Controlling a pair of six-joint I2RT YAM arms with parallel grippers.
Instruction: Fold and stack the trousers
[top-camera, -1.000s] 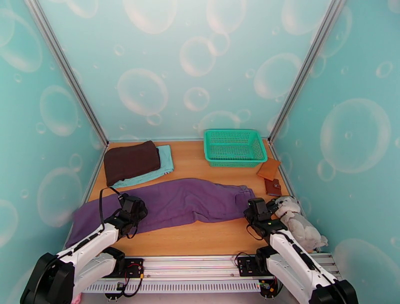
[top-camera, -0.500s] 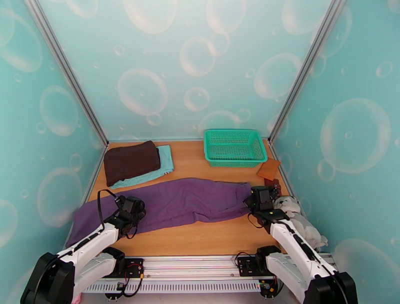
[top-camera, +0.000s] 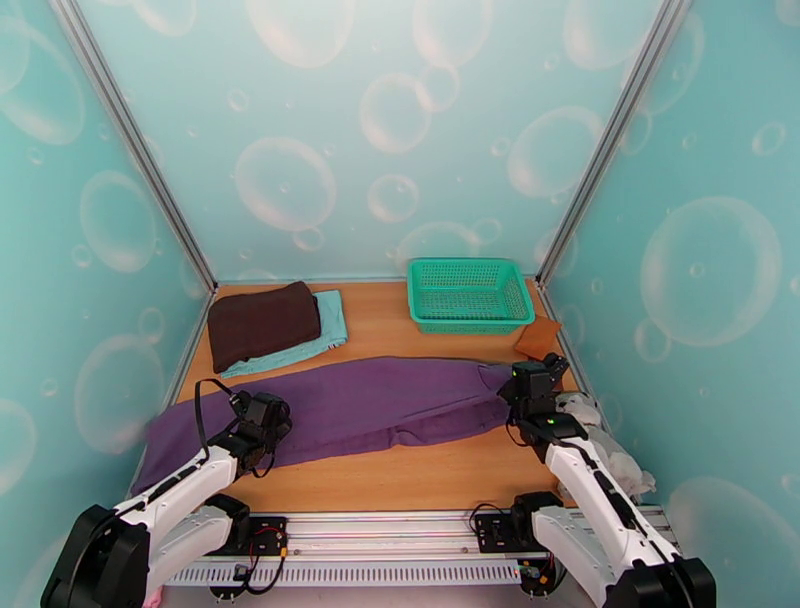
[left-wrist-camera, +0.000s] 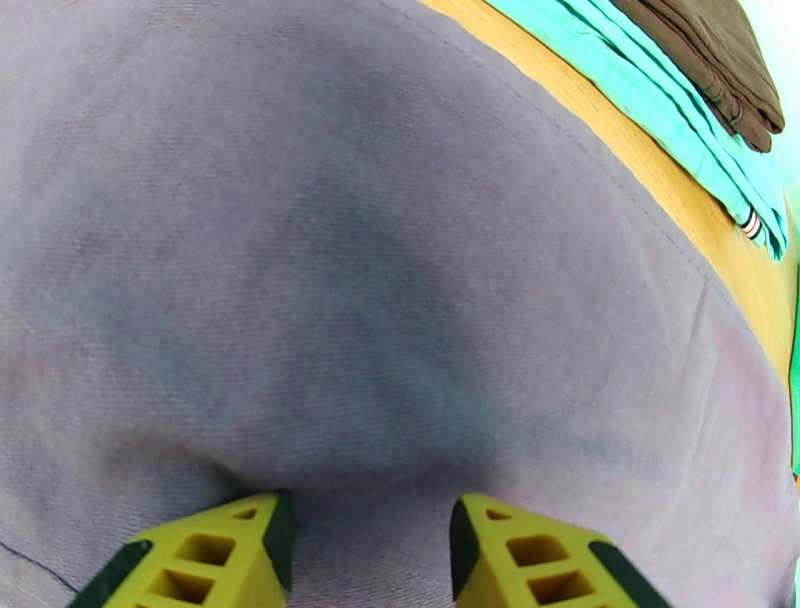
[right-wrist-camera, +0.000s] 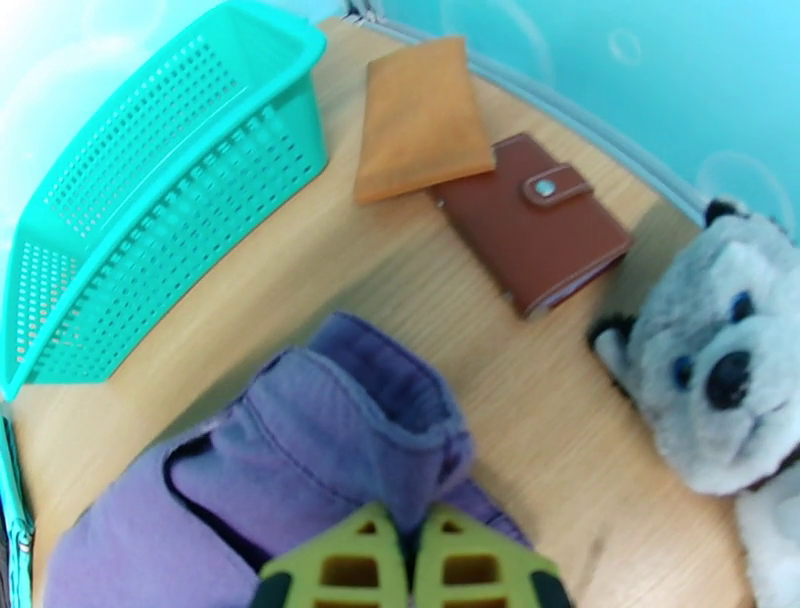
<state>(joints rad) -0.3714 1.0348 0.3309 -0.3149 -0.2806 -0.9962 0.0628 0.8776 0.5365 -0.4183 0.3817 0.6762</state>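
The purple trousers (top-camera: 370, 400) lie stretched across the table from the near left to the right side. My left gripper (top-camera: 268, 412) is down on the leg part. In the left wrist view, the left gripper (left-wrist-camera: 365, 555) is open, its yellow fingertips (left-wrist-camera: 215, 560) resting apart on the purple fabric (left-wrist-camera: 400, 300). My right gripper (top-camera: 522, 383) is at the waist end. In the right wrist view the right gripper (right-wrist-camera: 410, 560) is shut on a bunched fold of the trousers' waistband (right-wrist-camera: 350, 430), lifted slightly off the wood.
A green basket (top-camera: 470, 295) stands at the back right. A dark brown folded cloth (top-camera: 262, 322) lies on a light teal one (top-camera: 332, 330) at the back left. A tan pouch (right-wrist-camera: 420, 115), a brown wallet (right-wrist-camera: 535, 220) and a grey plush toy (right-wrist-camera: 720, 370) sit by the right wall.
My right gripper has shut on the waist end and drawn it up and toward the back right, straightening the trousers. The left arm has barely moved.
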